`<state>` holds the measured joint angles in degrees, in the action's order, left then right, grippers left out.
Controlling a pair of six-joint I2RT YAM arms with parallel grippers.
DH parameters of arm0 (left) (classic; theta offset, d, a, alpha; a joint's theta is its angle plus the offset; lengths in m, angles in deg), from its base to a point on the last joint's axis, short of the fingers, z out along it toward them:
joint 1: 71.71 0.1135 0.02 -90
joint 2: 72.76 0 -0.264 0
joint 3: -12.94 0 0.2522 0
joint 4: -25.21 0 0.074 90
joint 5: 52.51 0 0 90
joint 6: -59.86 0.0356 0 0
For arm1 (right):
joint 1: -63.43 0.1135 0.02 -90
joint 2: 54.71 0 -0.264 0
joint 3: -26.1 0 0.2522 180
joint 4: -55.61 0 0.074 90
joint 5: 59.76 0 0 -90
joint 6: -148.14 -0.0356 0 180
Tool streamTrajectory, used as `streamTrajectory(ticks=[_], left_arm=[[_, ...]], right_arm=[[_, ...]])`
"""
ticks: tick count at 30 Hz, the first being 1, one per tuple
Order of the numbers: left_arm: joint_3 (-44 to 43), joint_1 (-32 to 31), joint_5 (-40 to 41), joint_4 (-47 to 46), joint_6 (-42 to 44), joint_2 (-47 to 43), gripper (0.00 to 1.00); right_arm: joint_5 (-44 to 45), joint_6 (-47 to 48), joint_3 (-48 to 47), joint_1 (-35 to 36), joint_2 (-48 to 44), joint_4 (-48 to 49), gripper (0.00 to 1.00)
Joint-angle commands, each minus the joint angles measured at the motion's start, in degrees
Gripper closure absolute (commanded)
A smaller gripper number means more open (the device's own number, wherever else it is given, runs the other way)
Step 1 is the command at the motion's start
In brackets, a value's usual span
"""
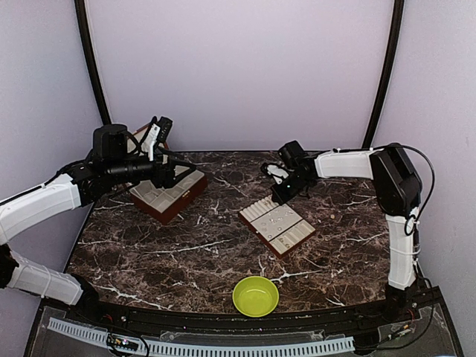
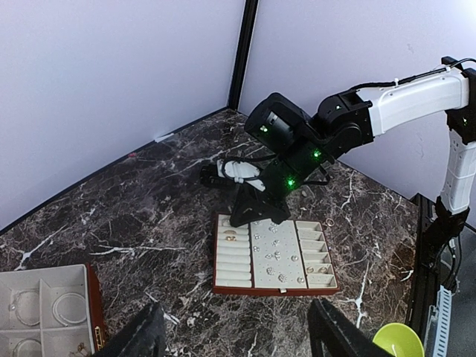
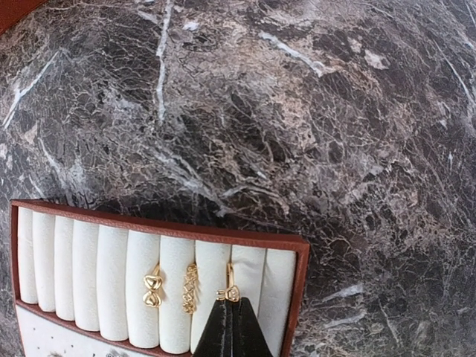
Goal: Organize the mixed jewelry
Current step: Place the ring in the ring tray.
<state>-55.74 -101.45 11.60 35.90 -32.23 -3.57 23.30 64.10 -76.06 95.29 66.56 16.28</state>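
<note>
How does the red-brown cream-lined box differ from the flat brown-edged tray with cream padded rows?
The red-brown cream-lined box has square compartments; the flat brown-edged tray has padded rolls and narrow slots. The box holds thin silvery wire hoops; the tray holds small gold rings and tiny pale pieces. The box sits left, the tray near centre. Both are cream inside.

Centre frame: tray (image 2: pixel 271 291), cream rows, small pale pieces (image 2: pixel 275 256) on its middle panel. Upper-left tray corner: right gripper (image 2: pixel 249 212), fingers together, tip down. Lower left: box (image 2: pixel 44 274) holding wire hoops (image 2: pixel 68 309). Bottom edge: left gripper (image 2: pixel 236 331), fingers spread. Lower right: green bowl (image 2: pixel 398 341).
</note>
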Motion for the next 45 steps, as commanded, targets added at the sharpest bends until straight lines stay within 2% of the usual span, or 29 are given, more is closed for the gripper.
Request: streamTrajectory(ticks=[1, 12, 24, 32, 45], left_arm=[[0.5, 0.2, 0.1, 0.5, 1.0, -2.0, 0.32], [0.5, 0.1, 0.1, 0.5, 0.9, -1.9, 0.32], [0.7, 0.1, -0.2, 0.1, 0.3, -2.3, 0.32], [0.9, 0.1, 0.6, -0.1, 0.2, -2.3, 0.32], [1.1, 0.1, 1.7, 0.2, 0.6, -2.9, 0.32]], right_arm=[[1.8, 1.1, -1.0, -0.2, 1.2, -4.1, 1.00], [3.7, 1.9, -3.1, -0.1, 2.6, -8.3, 1.00], [6.3, 0.2, -3.1, -0.1, 1.2, -8.6, 0.99], [8.0, 0.1, 0.2, 0.0, -3.5, -6.2, 0.80], [6.0, -1.2, 1.4, -0.1, -8.5, -5.2, 0.61]])
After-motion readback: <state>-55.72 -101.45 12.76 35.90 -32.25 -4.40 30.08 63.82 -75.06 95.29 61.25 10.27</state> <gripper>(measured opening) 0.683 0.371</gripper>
